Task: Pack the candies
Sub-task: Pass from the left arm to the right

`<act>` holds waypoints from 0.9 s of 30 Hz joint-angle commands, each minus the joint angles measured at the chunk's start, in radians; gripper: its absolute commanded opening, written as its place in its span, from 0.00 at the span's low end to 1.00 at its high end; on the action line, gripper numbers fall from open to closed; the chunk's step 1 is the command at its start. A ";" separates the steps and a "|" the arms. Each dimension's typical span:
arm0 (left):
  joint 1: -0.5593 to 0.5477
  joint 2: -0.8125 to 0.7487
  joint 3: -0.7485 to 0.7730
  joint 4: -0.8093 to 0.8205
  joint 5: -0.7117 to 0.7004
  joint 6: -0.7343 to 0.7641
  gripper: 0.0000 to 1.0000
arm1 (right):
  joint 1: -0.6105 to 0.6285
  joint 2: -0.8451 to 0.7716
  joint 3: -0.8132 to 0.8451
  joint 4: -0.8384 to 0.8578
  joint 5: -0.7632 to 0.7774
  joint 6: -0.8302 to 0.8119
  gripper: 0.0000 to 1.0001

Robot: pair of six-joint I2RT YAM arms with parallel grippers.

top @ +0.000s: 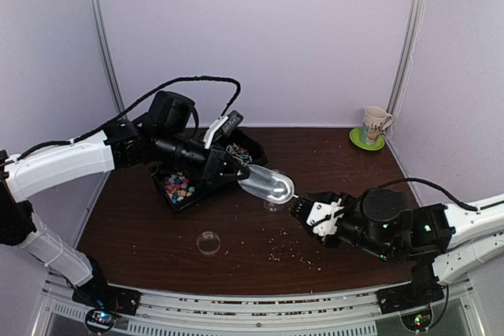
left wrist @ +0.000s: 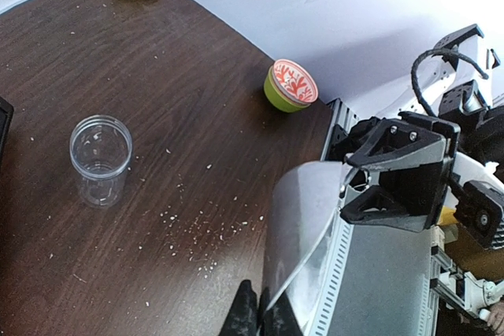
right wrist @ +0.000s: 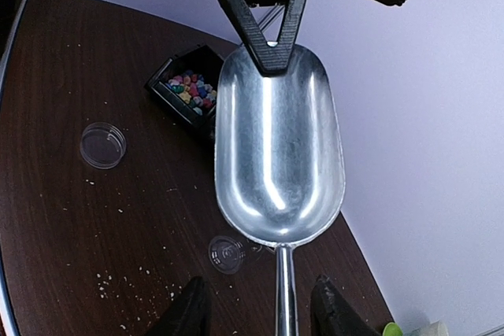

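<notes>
Showing the scoop point(right wrist: 277, 155) lengthwise between your grippers: left gripper point(right wrist: 272, 51) clenched on its front lip, right gripper point(right wrist: 260, 309) released, fingers astride the handle. The candies point(right wrist: 189, 88) lie in the tray point(right wrist: 175, 105), nearer your left arm.

The left arm point(top: 63, 164) reaches rightward, and the left gripper point(top: 239, 171) is clamped on a scoop's point(top: 268, 184) rim. The right arm point(top: 472, 230) stretches toward the left. The right gripper's point(top: 303, 210) fingers point(right wrist: 189, 312) stand parted either side of the scoop's handle, not touching it.
</notes>
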 commanded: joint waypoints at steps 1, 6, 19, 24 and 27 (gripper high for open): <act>-0.004 -0.037 -0.022 0.082 0.048 -0.026 0.00 | 0.007 0.019 -0.007 0.099 0.035 -0.064 0.42; -0.007 -0.038 -0.033 0.089 0.061 -0.029 0.00 | 0.007 0.025 -0.019 0.142 0.032 -0.085 0.37; -0.006 -0.044 -0.034 0.109 0.083 -0.034 0.00 | 0.006 0.051 -0.027 0.157 0.053 -0.103 0.29; -0.007 -0.043 -0.038 0.114 0.084 -0.036 0.00 | 0.006 0.049 -0.034 0.179 0.053 -0.106 0.25; -0.007 -0.043 -0.043 0.119 0.085 -0.038 0.00 | 0.006 0.043 -0.040 0.191 0.051 -0.107 0.24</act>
